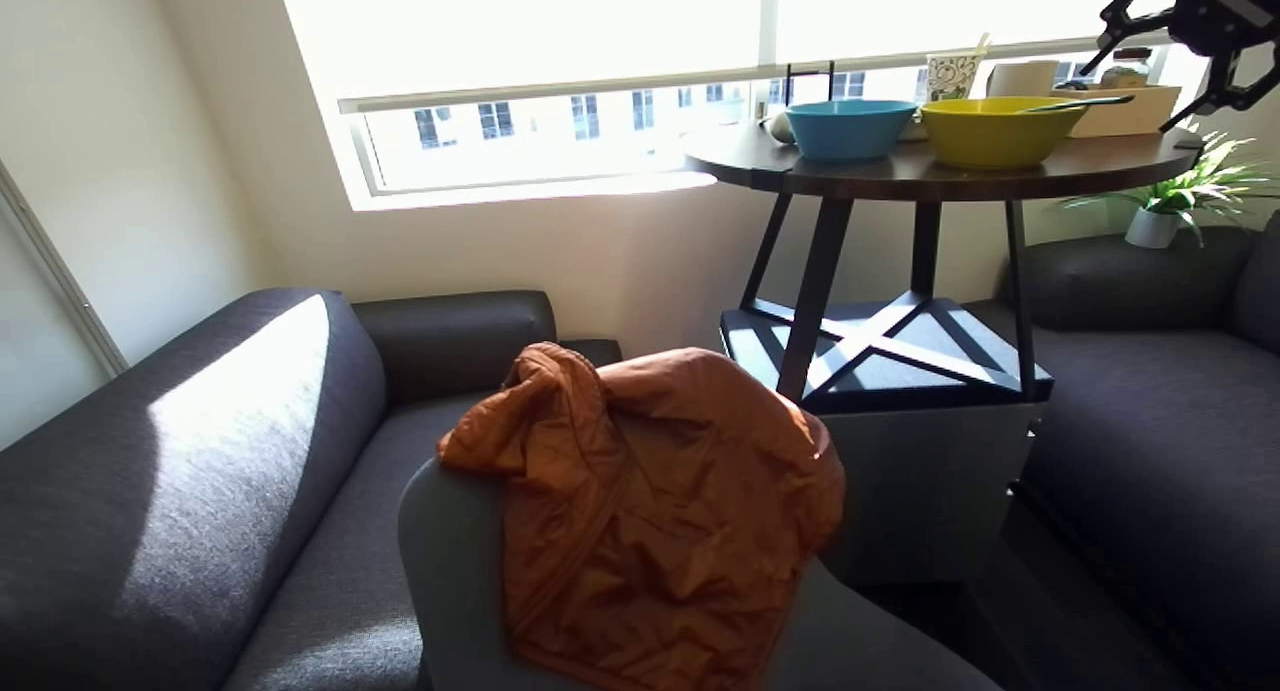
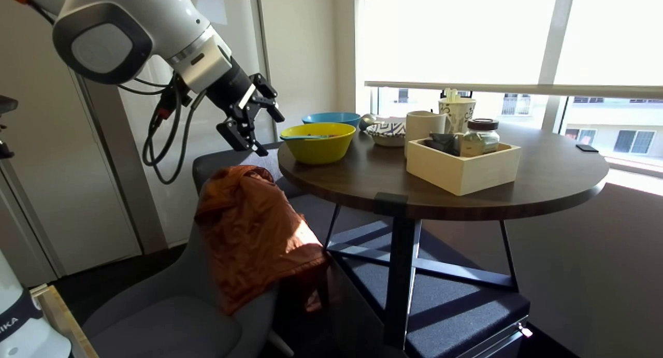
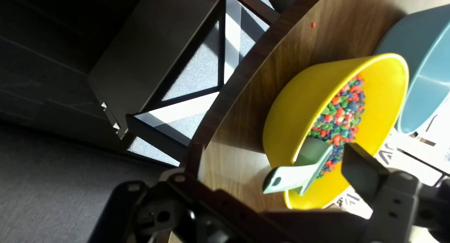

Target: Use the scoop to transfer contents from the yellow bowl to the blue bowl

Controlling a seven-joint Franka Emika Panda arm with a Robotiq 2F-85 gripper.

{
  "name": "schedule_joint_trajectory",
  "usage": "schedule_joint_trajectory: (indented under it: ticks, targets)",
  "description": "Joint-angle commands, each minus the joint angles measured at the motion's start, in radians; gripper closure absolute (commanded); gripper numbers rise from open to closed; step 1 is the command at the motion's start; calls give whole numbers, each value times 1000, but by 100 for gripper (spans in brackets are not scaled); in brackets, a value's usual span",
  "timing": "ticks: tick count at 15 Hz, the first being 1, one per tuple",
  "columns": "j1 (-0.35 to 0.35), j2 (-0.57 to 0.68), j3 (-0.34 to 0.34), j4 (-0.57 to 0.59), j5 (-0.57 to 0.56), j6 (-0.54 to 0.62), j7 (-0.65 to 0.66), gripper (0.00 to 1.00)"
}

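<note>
Presently, one scoop (image 3: 303, 172) in the yellow bowl (image 3: 293, 104), likely light, stiff, smooth, best gripped by its jutting handle (image 3: 291, 177); tool (image 2: 273, 135) near that bowl, spread wide, empty.

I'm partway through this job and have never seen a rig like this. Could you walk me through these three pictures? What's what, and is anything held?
The machine is a white robot arm ending in a black, two-fingered hand. Two of the pictures look on from outside it; the wrist picture is taken from the arm itself, so the hand looms large along its bottom edge.

On the round table stand a yellow bowl and a blue bowl. The yellow bowl contains small red, green and blue pieces and a pale green scoop, its handle jutting over the rim. Also there: a patterned bowl, a mug, a cup, and a wooden box with a jar in it.

Nothing is held: the hand stands open.
</note>
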Motion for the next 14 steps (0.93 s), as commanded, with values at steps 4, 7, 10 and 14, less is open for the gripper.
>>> schedule_joint_trajectory:
  ticks: [4,7,10,14]
  targets:
    - [184,88,-149,0,196,251,-48,0]
    - [322,88,-271,0,280,293,-89,0]
    - [442,75,-383,0,322,355,-117,0]
    - [444,88,-401,0,281,359,-89,0]
